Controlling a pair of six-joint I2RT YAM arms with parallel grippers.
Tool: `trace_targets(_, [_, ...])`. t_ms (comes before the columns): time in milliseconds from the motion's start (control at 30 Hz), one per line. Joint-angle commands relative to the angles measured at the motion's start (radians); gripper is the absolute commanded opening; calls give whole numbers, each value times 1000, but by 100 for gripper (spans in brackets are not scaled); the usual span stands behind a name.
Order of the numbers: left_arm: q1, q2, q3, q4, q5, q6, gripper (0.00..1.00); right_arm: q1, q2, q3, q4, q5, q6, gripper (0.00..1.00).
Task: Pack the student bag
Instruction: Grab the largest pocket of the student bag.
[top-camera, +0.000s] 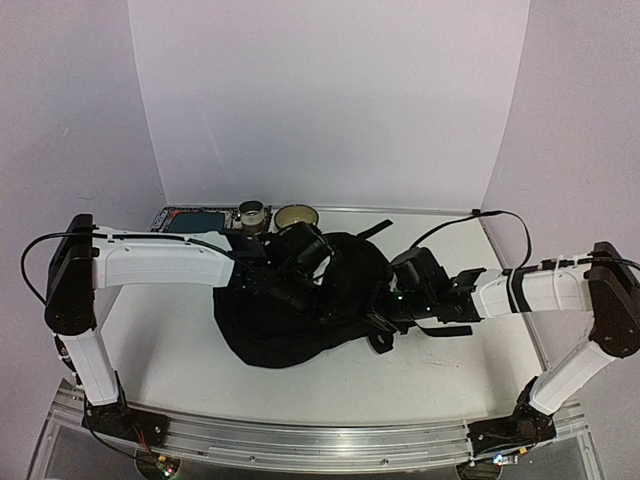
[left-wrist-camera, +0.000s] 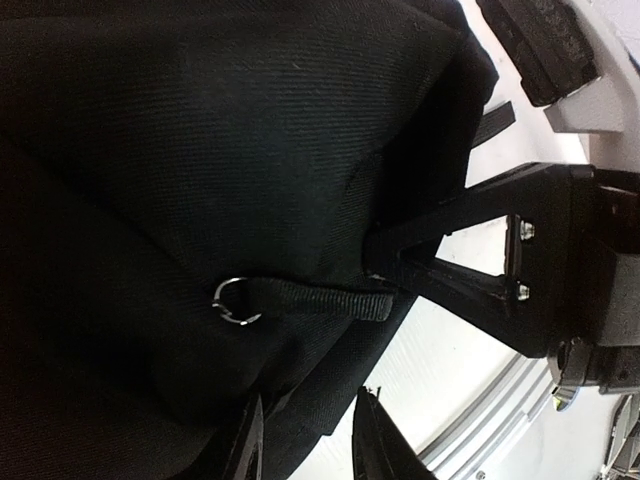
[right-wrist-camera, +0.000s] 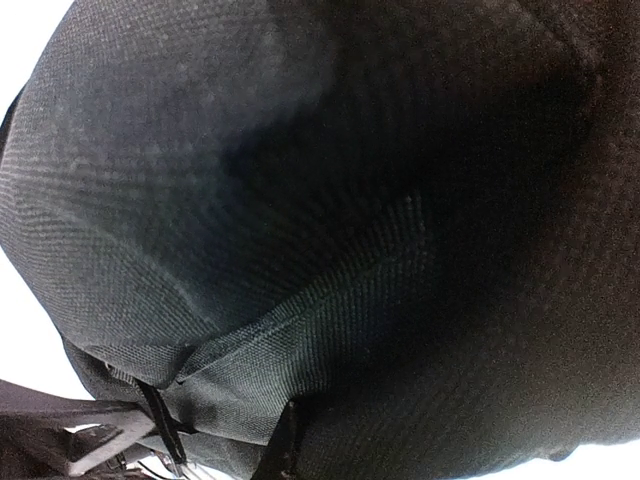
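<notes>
- The right gripper is clamping down on a fold of black fabric at the right side of the student bag. Its two fingers are meeting through the cloth with no gap showing.
- The left gripper is standing with its fingers partly apart and a bulge of the same fabric between them. Whether it is actually pinching that fabric I cannot tell.
- Just beyond the left gripper's fingers, a short webbing loop with a metal ring is lying flat against the bag's side.
- The bag is slumping in a rounded heap in the middle of the table, between the two arms, which are reaching in from left and right.
- No open zip or mouth is showing in any view.
- Along the far edge, close behind the bag, a flat dark book-like item, a small tin and a bowl are sitting outside it.
- Judging from this, the packing proper is not yet under way, and the arms are only getting hold of the bag.
- Finding and spreading the opening, loading the far items and zipping up are all probably left to do.
</notes>
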Motion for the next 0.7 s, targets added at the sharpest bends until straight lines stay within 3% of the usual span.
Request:
trace_targets(0, [-22, 26, 49, -23, -94, 34, 33, 6, -11, 41, 50, -51, -29, 7])
trace_targets(367, [-105, 122, 124, -136, -344, 80, 32, 6, -8, 44, 53, -62, -27, 6])
trace_targets(467, [-118, 147, 143, -156, -379, 83, 23, 7, -8, 47, 53, -62, -27, 5])
trace_targets(567, [-126, 138, 156, -185, -402, 73, 2, 7, -16, 46, 51, -53, -29, 4])
trace_targets(667, [-128, 83, 147, -210, -401, 48, 0, 4, -36, 43, 18, -20, -55, 2])
